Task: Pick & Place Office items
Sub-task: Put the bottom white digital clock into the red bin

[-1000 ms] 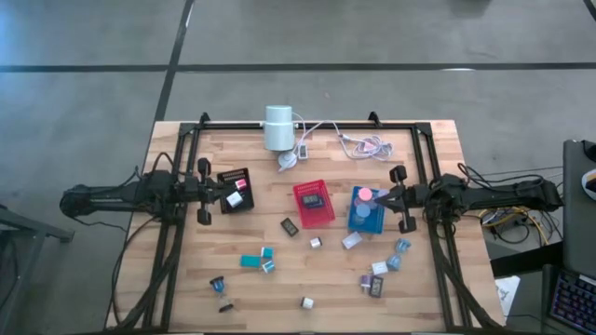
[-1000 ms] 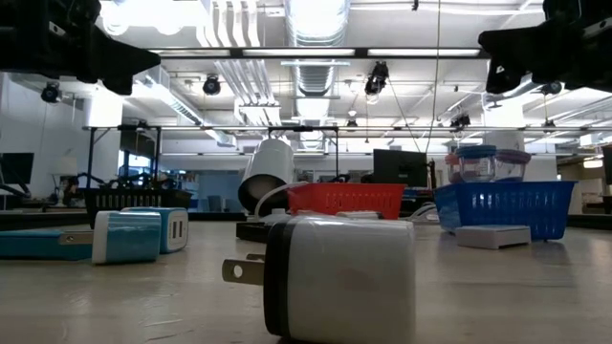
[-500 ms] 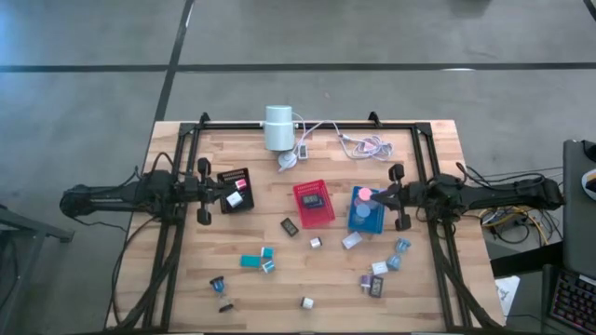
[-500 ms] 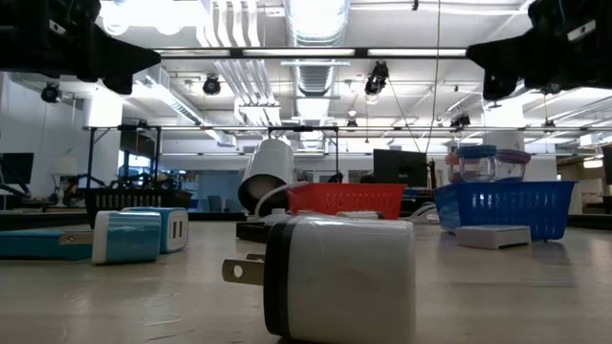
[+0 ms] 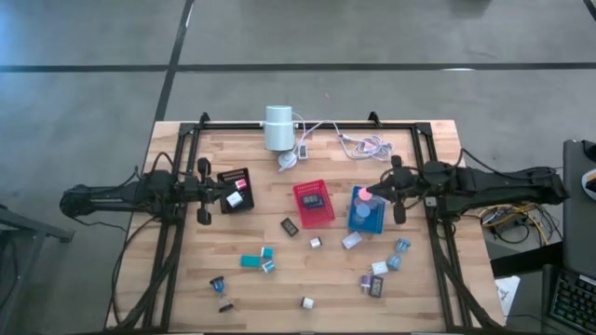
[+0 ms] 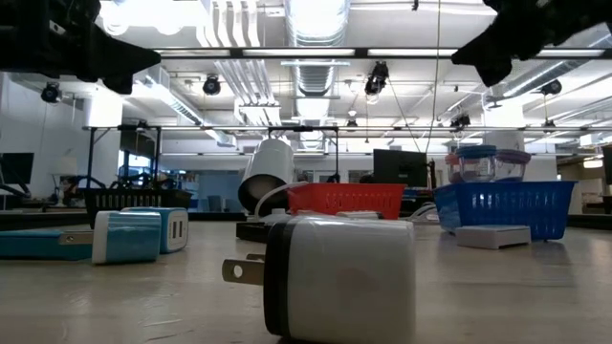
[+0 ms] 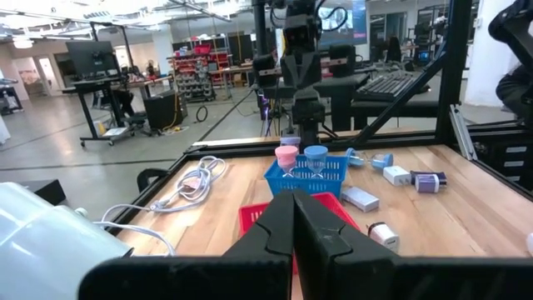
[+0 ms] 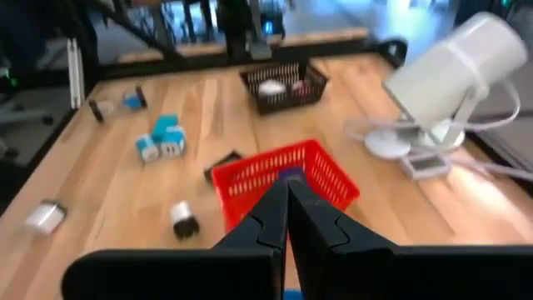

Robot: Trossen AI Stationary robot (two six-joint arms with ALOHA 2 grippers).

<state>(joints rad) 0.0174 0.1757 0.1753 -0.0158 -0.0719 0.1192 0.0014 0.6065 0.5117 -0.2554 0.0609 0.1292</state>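
**A:** What are the two end effectors doing?

**B:** The right end effector [image 5: 371,194] is hanging at the right of centre in the high view, over the upper edge of the blue tray [image 5: 366,216], with its fingers pressed together. I am seeing nothing pinched between them in its own wrist view [image 8: 286,218]. The left end effector [image 5: 229,192] is sitting at centre left, over the black tray [image 5: 233,179], fingers also squeezed tight [image 7: 293,237] and carrying nothing that I can make out.

**A:** And how far along is the sorting looking?

**B:** Partly done, I am judging. The blue tray is holding a pink disc [image 5: 365,194] and a lilac one, the red tray [image 5: 314,203] in the middle is holding a dark piece, and the black tray is showing a white piece and a red one.

**A:** What is left?

**B:** Plenty is lying loose on the wooden surface [image 5: 279,288]. The teal blocks [image 5: 258,261] are sitting at lower left of centre, a white plug [image 5: 306,302] is near the bottom edge, a black block [image 5: 290,226] is just below the red tray, and a cluster of small pieces [image 5: 382,270] is sitting at lower right below the blue tray. Roughly a dozen items are waiting, so I am guessing the job is well short of finished.
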